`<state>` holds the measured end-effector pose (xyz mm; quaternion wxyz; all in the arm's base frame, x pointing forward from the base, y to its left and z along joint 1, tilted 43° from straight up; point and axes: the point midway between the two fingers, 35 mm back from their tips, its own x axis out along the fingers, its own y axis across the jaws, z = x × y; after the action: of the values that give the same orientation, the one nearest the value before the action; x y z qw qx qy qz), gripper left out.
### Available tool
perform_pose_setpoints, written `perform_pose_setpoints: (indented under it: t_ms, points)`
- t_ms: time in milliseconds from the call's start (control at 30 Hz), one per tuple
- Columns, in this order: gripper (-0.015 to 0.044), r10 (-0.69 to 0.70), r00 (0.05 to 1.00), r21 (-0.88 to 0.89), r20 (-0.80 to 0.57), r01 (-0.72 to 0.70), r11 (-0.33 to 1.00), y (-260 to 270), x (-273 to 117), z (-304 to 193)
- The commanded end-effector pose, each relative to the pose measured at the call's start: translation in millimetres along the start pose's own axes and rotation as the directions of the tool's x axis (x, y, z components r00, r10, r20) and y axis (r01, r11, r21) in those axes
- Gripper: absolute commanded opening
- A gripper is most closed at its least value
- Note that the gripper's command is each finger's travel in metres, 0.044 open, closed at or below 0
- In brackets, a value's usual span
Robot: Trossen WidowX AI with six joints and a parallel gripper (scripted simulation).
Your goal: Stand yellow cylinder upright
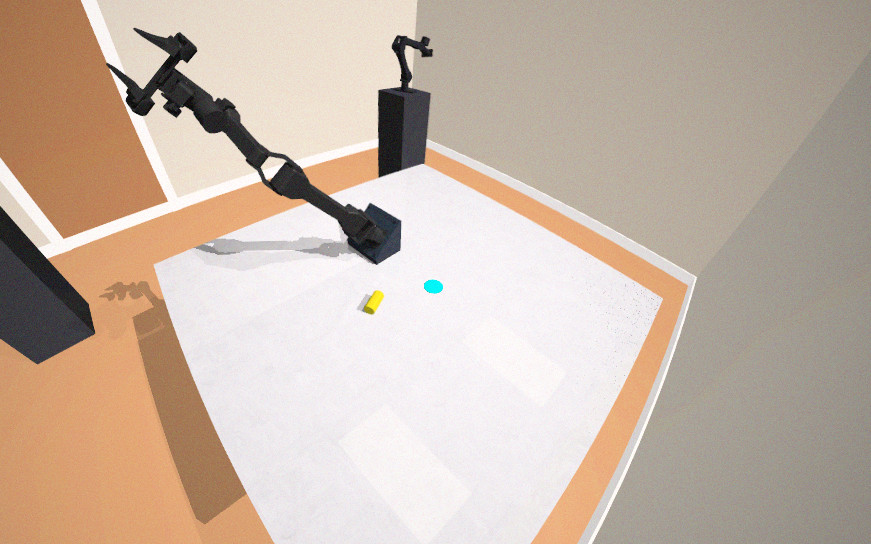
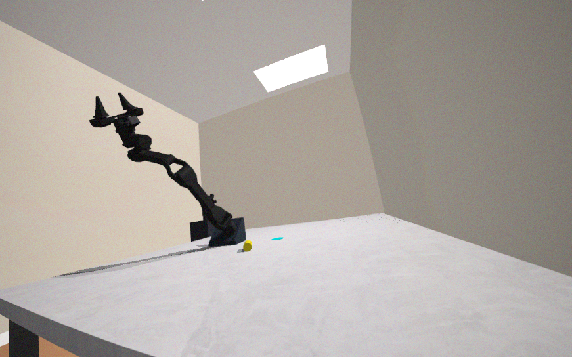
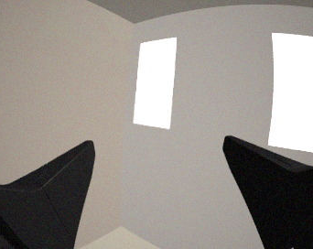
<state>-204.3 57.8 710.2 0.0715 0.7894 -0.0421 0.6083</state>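
The yellow cylinder (image 1: 373, 302) (image 2: 247, 246) lies on its side on the table, near the arm's base. The cyan circle (image 1: 433, 286) (image 2: 277, 238) is a flat disc on the table, to the right of the cylinder in the top and exterior views, with nothing on it. The cylinder lies outside the circle, apart from it. My gripper (image 1: 120, 46) (image 2: 108, 94) (image 3: 161, 146) is open and empty, raised high above the table and far from the cylinder. Its fingers point up and away. The wrist view shows only walls, ceiling and lights between the fingers, neither cylinder nor circle.
The arm's dark base block (image 1: 384, 236) (image 2: 230, 235) stands on the white table (image 1: 303, 378) (image 2: 323, 293), close behind the cylinder. A dark pedestal (image 1: 403, 128) with a small arm stands beyond the table's far corner. Another dark pedestal (image 1: 12, 277) stands at the left.
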Motion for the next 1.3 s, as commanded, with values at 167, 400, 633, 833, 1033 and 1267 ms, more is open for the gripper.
perform_pose_setpoints:
  t_ms: [167, 400, 633, 833, 1033, 1267]
  points:
    - [0.0309, -0.006, 0.997, -0.065, -0.075, 0.001, 0.998, -22, 0, -12]
    - [0.0309, -0.066, 0.973, -0.221, -0.223, 0.015, 0.975, -78, -4, -30]
    - [0.0309, -0.189, 0.916, -0.342, -0.353, 0.062, 0.938, -140, -16, -43]
    - [0.0309, -0.336, 0.843, -0.465, -0.421, 0.118, 0.878, -201, -32, -40]
    - [0.0309, -0.498, 0.753, -0.593, -0.429, 0.182, 0.785, -263, -50, -20]
    - [0.0309, -0.683, 0.633, -0.733, -0.363, 0.259, 0.629, -330, -74, 23]
